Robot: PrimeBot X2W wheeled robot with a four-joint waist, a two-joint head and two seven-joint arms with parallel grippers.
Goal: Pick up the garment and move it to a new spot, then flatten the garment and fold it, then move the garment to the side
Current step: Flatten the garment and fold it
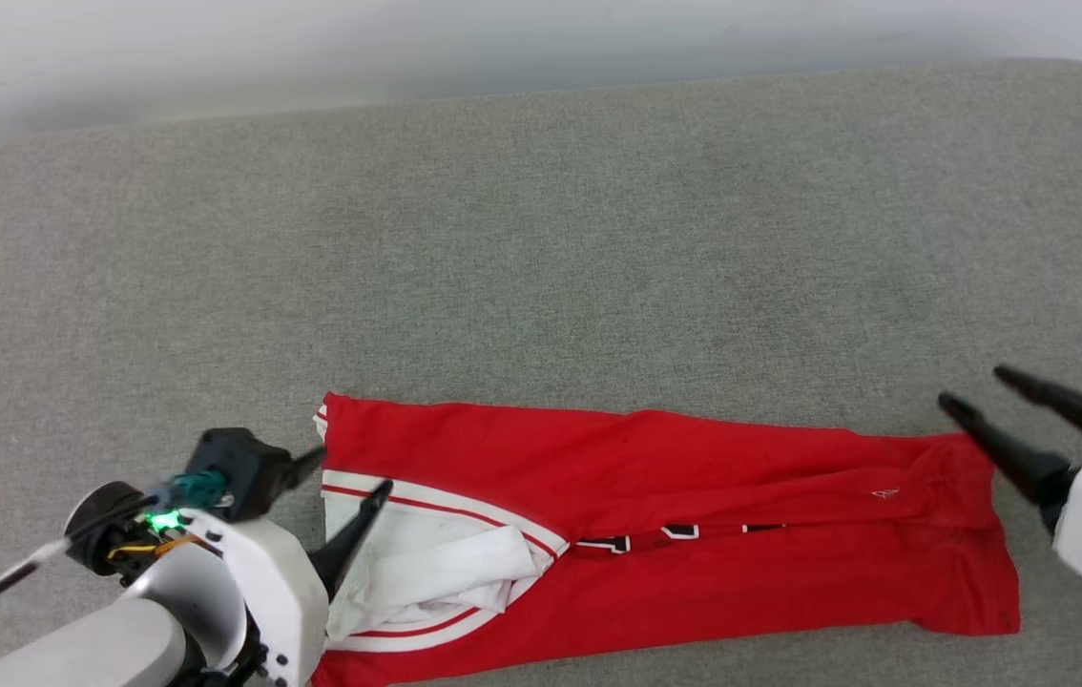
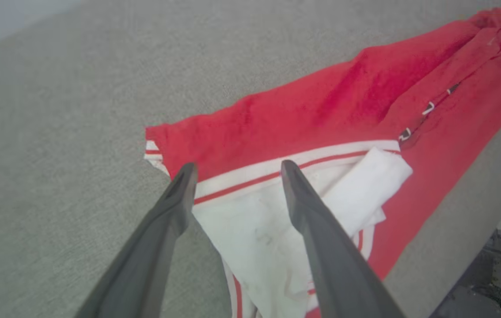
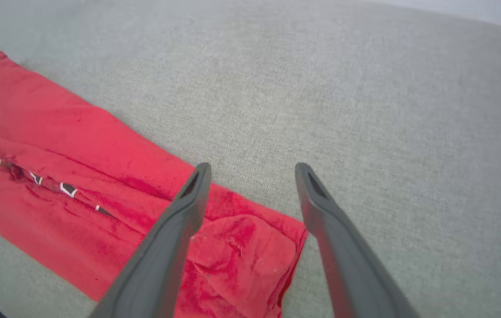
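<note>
Item: garment [image 1: 694,477], red, folded into a long strip, flat on grey cushion [image 1: 541,239]. Left gripper [image 1: 355,468]: fingers spread, holding nothing, straddling the white-sleeved end. Right gripper [image 1: 971,385]: fingers spread, empty, poised at the hem end's far corner.

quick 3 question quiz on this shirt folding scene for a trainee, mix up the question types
1. True or false: the left claw is shut on the garment.
2. Multiple choice: which part of the garment is the right claw nearest? A) the striped neck trim B) the plain red end C) the middle with the black letters
3. Short answer: what colour is the sleeve folded on top of the garment at the left claw's end?

Key: 1 false, it is open and holds nothing; 2 B; 3 white.
</note>
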